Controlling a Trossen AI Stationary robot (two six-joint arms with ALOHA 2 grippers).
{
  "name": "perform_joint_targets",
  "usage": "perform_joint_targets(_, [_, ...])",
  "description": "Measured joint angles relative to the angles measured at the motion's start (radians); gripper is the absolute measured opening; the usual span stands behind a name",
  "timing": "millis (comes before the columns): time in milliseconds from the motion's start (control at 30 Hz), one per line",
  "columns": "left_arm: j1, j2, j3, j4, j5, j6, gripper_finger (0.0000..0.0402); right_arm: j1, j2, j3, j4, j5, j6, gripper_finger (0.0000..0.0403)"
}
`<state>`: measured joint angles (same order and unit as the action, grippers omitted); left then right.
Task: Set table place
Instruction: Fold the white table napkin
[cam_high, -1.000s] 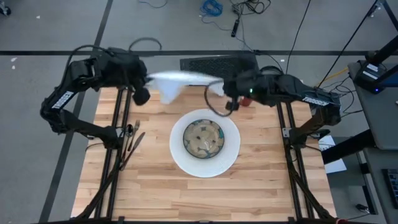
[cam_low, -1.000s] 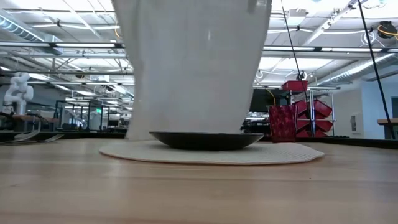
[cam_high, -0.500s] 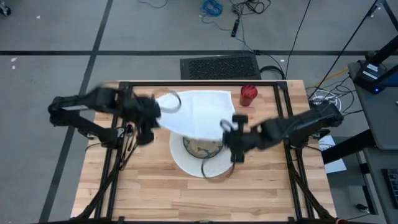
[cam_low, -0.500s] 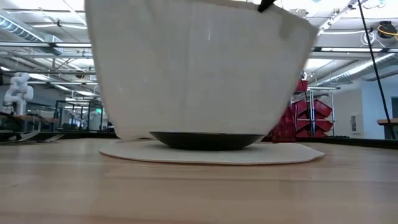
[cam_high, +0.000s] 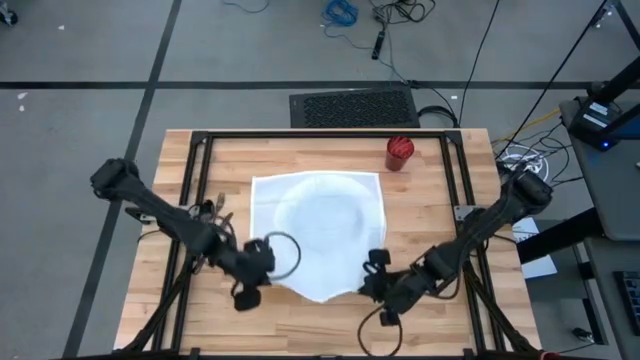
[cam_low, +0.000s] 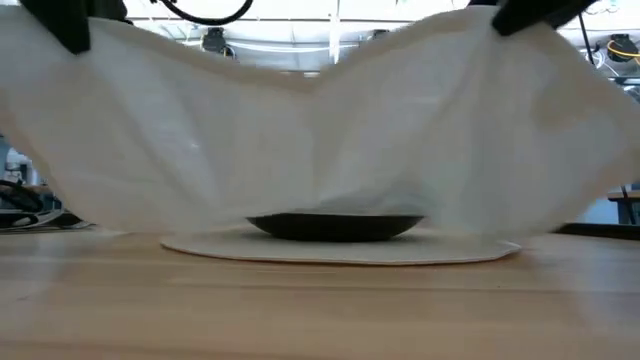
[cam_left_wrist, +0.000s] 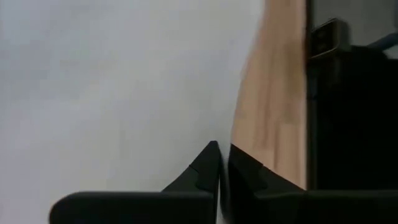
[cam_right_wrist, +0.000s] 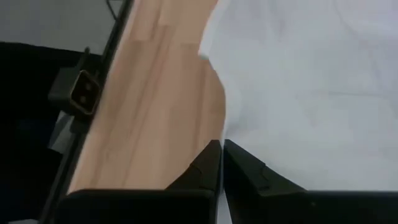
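Observation:
A white cloth (cam_high: 318, 225) lies spread over the plate and bowl at the middle of the table (cam_high: 430, 230). In the low view it sags onto the dark bowl (cam_low: 335, 227), which stands on the pale plate (cam_low: 450, 248). My left gripper (cam_high: 262, 268) is shut on the cloth's near left corner. My right gripper (cam_high: 368, 278) is shut on its near right corner. Both corners are held up above the table. The cloth's far edge lies on the wood beyond the plate. My left gripper pinches the cloth's near left corner (cam_left_wrist: 210, 134) between its two fingers, slanting down from the table's left side. The corner is lifted (cam_low: 95, 40); the cloth hangs slack from it toward the bowl. My right gripper pinches the cloth's near right corner (cam_right_wrist: 235, 132) between its two fingers, slanting down from the table's right side. That corner is lifted clear too (cam_low: 500, 40), and the cloth slopes down from it onto the bowl.
A red cup (cam_high: 400, 153) stands at the far right of the table. Cutlery (cam_high: 212, 215) lies at the left edge, beside the left arm. A black tube frame (cam_high: 320, 135) runs around the tabletop. Bare wood shows along the near edge.
Both grippers have swung from the table's far edge down toward its near edge, tipping downward and staying shut. The cloth, hanging open between them before, has been drawn over the plate and bowl and spread out; its far edge now lies on the table.

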<state>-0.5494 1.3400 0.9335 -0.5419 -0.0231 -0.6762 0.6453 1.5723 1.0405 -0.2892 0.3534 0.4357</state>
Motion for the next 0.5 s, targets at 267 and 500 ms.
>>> perform_joint_targets(267, [-0.066, 0.198, 0.0, 0.018, -0.003, -0.077, 0.0, 0.014, 0.144, 0.001, 0.032, -0.053, 0.032, 0.0])
perform_joint_targets(500, [-0.084, 0.222, 0.001, 0.009, 0.012, -0.122, 0.0, 0.015, 0.198, 0.002, 0.036, -0.117, 0.122, 0.0033])
